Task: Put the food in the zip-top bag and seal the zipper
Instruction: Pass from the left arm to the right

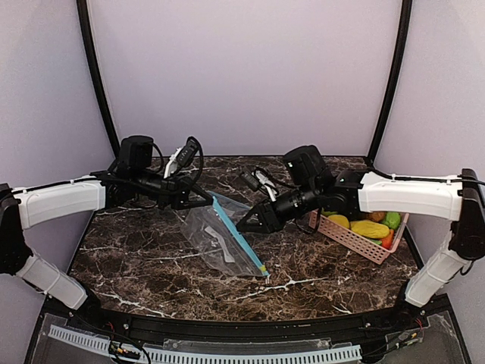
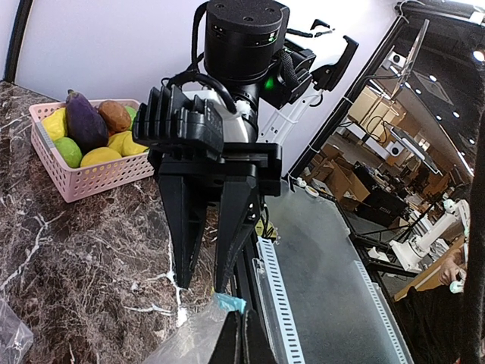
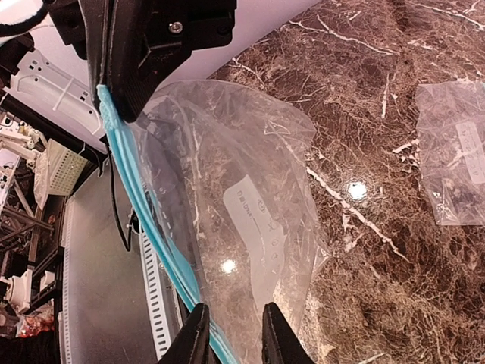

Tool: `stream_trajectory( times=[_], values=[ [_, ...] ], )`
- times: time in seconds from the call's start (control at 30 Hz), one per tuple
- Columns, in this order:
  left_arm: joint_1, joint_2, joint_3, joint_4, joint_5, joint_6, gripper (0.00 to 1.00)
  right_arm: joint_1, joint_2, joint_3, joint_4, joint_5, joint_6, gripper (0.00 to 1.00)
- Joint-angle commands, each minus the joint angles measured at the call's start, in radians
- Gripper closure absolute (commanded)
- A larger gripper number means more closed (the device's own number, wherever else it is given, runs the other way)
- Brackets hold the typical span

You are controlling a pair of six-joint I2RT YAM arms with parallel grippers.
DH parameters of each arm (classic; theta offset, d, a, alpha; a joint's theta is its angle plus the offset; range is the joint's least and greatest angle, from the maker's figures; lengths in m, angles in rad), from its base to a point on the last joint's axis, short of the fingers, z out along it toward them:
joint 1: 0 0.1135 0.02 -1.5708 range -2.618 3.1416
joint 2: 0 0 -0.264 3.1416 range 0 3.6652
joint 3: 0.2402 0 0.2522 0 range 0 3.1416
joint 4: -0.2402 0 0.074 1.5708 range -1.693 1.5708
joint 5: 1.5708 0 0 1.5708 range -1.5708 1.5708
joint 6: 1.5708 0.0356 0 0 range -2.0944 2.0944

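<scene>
Nothing bagged yet: left tool (image 2: 236, 337) clenched on one end of the zipper (image 3: 154, 227) of the empty zip-top bag (image 3: 250, 212), right tool (image 3: 231, 334) parted astride that zipper, gripping nothing; the food (image 1: 369, 227) sits in the pink basket (image 1: 345, 239) behind the right tool

Clear, empty zip-top bag (image 1: 212, 243) with a teal zipper (image 1: 241, 241) tilts left of the pink basket (image 1: 345, 239) — food (image 1: 370, 228), yellow, green and orange, is piled inside it.

The top external camera is looking down at the worktop (image 1: 151, 265) from high on the near side of the zip-top bag (image 1: 223, 243). The left wrist camera is sitting close at the bag's corner, facing the right tool (image 2: 201, 287). The right wrist camera is hugging the bag, seemingly facing the left tool (image 3: 125, 102). All three are sharing the bag.
</scene>
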State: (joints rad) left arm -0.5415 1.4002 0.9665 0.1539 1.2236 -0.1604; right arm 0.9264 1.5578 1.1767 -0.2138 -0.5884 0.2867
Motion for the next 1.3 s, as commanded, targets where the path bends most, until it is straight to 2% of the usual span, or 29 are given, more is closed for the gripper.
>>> stream_trajectory(
  times=[0.0, 0.57, 0.8, 0.93, 1.07, 1.13, 1.17, 1.23, 1.27],
  values=[
    [-0.005, 0.004, 0.028, -0.02, 0.026, 0.015, 0.99, 0.0, 0.029, 0.013, 0.031, -0.019, -0.01, 0.77],
    [-0.005, 0.011, 0.035, -0.063, 0.01, 0.05, 0.99, 0.028, 0.04, -0.004, 0.082, -0.137, 0.016, 0.76],
    [-0.005, 0.011, 0.037, -0.07, 0.007, 0.056, 1.0, 0.039, 0.064, -0.004, 0.128, -0.129, 0.047, 0.76],
    [-0.005, 0.01, 0.037, -0.068, 0.006, 0.056, 0.99, 0.044, 0.085, 0.008, 0.132, -0.132, 0.052, 0.84],
    [-0.005, 0.006, 0.035, -0.078, -0.02, 0.067, 0.99, 0.047, 0.081, 0.005, 0.149, -0.133, 0.064, 0.99],
    [-0.005, 0.001, 0.037, -0.096, -0.058, 0.087, 0.99, 0.047, 0.07, -0.005, 0.165, -0.114, 0.078, 1.0],
    [-0.005, -0.004, 0.039, -0.105, -0.077, 0.096, 0.98, 0.047, 0.064, -0.011, 0.174, -0.093, 0.085, 1.0],
    [-0.005, -0.011, 0.045, -0.138, -0.146, 0.126, 0.85, 0.046, 0.057, -0.019, 0.17, -0.024, 0.104, 1.0],
    [-0.005, -0.015, 0.048, -0.172, -0.204, 0.142, 0.7, 0.044, 0.054, -0.021, 0.159, 0.018, 0.108, 1.0]
  ],
)
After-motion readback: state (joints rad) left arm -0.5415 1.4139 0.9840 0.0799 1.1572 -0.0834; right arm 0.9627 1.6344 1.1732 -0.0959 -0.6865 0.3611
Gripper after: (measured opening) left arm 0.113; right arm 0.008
